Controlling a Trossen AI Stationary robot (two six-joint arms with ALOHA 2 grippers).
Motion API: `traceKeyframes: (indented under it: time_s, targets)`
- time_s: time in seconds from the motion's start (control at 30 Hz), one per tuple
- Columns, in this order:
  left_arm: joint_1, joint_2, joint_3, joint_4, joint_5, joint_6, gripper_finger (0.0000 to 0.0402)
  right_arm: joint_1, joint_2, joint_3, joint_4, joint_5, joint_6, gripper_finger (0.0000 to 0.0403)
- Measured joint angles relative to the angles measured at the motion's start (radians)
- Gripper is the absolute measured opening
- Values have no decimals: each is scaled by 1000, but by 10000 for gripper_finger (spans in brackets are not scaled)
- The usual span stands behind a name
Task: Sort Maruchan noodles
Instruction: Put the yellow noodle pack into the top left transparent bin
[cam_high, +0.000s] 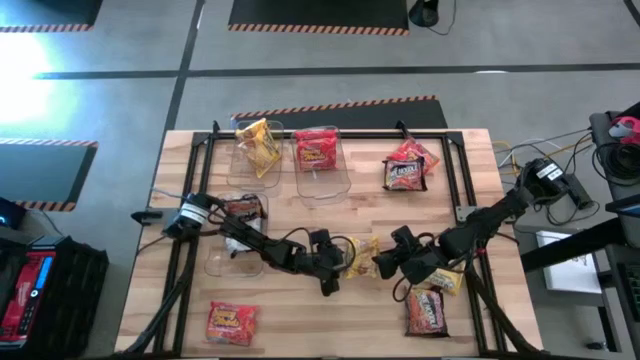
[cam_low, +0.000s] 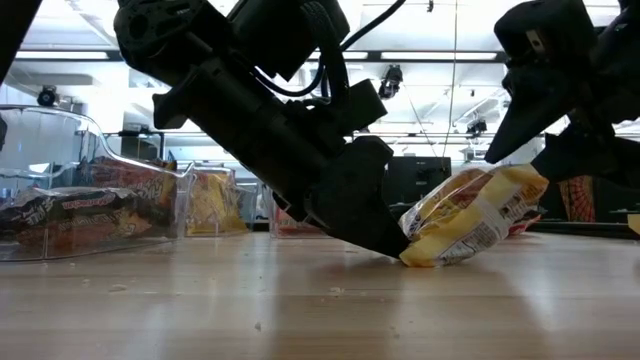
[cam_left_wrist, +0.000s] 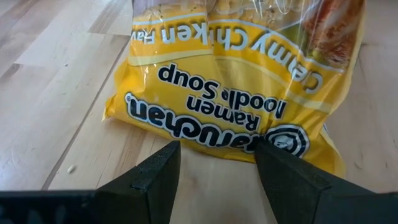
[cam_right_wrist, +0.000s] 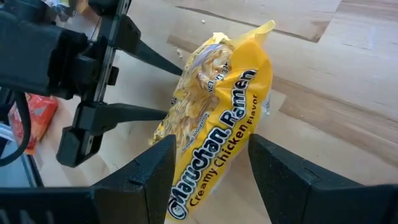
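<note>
A yellow Maruchan noodle packet sits tilted at the table's middle between my two grippers. Its low end rests on the wood and its other end is raised. My right gripper is part open at that raised end, coming from the table's right. My left gripper stands open at table height. Its fingertips are at the packet's low end seam. More packets lie in clear bins at the far left: a yellow one, a red one and a dark one. My right gripper is not yet closed on the yellow packet's raised end. It comes slanting down from the table's right, along the packet. The packet tilts, its left end down on the table. My left gripper's fingertips are at the packet's low seam; I cannot tell whether they touch it.
Loose packets lie about: a red and dark pair at the far right, a red one near left, a red one near right and a yellow one under my right arm. Another clear bin stands under my left arm.
</note>
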Motion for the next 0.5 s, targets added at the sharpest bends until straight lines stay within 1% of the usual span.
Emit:
traceKeyframes:
  time_s: [0.13, 0.23, 0.33, 0.5]
  targets:
    - [3, 16, 1, 18, 1, -6, 194, 2, -23, 0, 4, -11, 5, 192]
    - [13, 37, 3, 56, 32, -24, 194, 3, -34, 0, -3, -10, 9, 192]
    - [15, 53, 3, 103, 35, -25, 194, 2, -32, 0, -7, -10, 25, 192]
    - [17, 54, 3, 113, 42, -16, 194, 3, -54, 2, -8, -14, 36, 192]
